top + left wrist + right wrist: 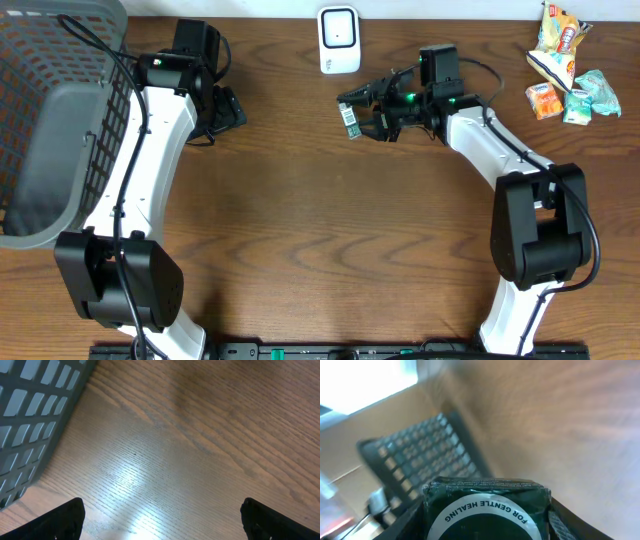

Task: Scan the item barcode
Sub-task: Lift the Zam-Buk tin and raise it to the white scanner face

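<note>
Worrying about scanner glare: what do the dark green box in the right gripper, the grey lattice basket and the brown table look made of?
The dark green box: likely printed cardboard under glossy film, wrinkled sheen at its top edge. The grey lattice basket: matte moulded plastic, judging by its uniform grid. The brown table: wood or wood-look laminate, semi-gloss, with grain and a bright reflection.

Dark green box (351, 116), gripped, near white scanner (339, 40)

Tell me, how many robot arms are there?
2. The left arm stands beside the grey basket; the right arm holds a dark green box just below the white scanner.
</note>
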You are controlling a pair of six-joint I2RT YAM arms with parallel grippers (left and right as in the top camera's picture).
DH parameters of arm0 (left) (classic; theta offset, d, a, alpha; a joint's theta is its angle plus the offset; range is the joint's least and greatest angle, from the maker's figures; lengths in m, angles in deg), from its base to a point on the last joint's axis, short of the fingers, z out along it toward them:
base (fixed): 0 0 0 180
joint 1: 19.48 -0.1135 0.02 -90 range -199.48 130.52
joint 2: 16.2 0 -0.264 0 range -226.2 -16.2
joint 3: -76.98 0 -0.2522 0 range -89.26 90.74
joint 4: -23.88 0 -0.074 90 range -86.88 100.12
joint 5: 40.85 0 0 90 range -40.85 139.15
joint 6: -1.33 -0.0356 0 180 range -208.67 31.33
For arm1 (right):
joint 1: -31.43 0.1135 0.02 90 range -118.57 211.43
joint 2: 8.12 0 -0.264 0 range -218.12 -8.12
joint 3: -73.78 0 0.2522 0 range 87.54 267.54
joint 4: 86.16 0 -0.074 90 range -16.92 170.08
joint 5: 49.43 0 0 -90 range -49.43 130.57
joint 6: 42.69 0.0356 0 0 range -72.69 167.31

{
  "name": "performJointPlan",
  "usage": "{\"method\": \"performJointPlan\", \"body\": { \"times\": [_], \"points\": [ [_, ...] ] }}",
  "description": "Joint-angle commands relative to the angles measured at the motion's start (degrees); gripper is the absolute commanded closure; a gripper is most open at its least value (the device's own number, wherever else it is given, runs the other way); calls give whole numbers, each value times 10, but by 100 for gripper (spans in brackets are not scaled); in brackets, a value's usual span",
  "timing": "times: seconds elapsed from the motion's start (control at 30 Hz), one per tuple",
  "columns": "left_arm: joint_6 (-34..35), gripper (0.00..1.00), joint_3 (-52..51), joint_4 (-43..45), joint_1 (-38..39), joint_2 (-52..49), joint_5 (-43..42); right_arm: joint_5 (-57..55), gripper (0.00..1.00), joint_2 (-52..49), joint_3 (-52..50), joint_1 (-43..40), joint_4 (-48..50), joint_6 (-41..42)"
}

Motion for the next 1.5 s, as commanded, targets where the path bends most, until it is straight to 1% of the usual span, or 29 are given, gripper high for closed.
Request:
{"method": "performJointPlan", "body": {
  "times": [0.0,0.1,0.2,0.3,0.43,0.47,0.57,0.63,0.7,0.77,0.8,0.83,0.9,0.97,1.1,1.17,1.3,1.4,1.47],
  "points": [
    [-10,2,2,-2,-2,3,7,-144,54,15,-2,16,13,-127],
    [-10,2,2,-2,-2,3,7,-213,51,15,-2,31,41,-191],
    [-10,2,2,-2,-2,3,7,-326,50,15,-2,56,73,-257],
    [-10,2,2,-2,-2,3,7,-444,56,14,-2,82,95,-290],
    [-10,2,2,-2,-2,3,7,-548,57,12,-2,110,156,-354],
    [-10,2,2,-2,-2,3,7,-568,57,10,-2,118,183,-384],
    [-10,2,2,-2,-2,3,7,-603,56,4,-2,127,242,-429],
    [-10,2,2,-2,-2,3,7,-621,57,-6,2,126,294,-450],
    [-10,2,2,-2,-2,3,7,-621,57,-19,17,121,309,-455],
    [-10,3,2,-2,-2,3,7,-617,57,-43,53,114,306,-460],
    [-10,2,2,-2,-2,3,7,-613,57,-60,78,111,301,-467],
    [-10,2,2,-2,-2,3,7,-600,57,-90,128,108,292,-483],
    [-10,2,2,-2,-2,3,7,-582,55,-130,192,108,288,-526],
    [-10,2,2,-2,-2,3,7,-589,55,-171,261,108,279,-559],
    [-10,2,2,-2,-2,3,7,-610,55,-236,355,108,277,-604],
    [-10,2,2,-2,-2,3,7,-627,55,-270,396,108,277,-614],
    [-10,2,2,-2,-2,3,7,-631,56,-302,421,108,295,-623],
    [-10,2,2,-2,-2,3,7,-647,53,-316,421,110,336,-658],
    [-10,2,2,-2,-2,3,7,-662,53,-324,421,113,357,-706]
  ]
}}
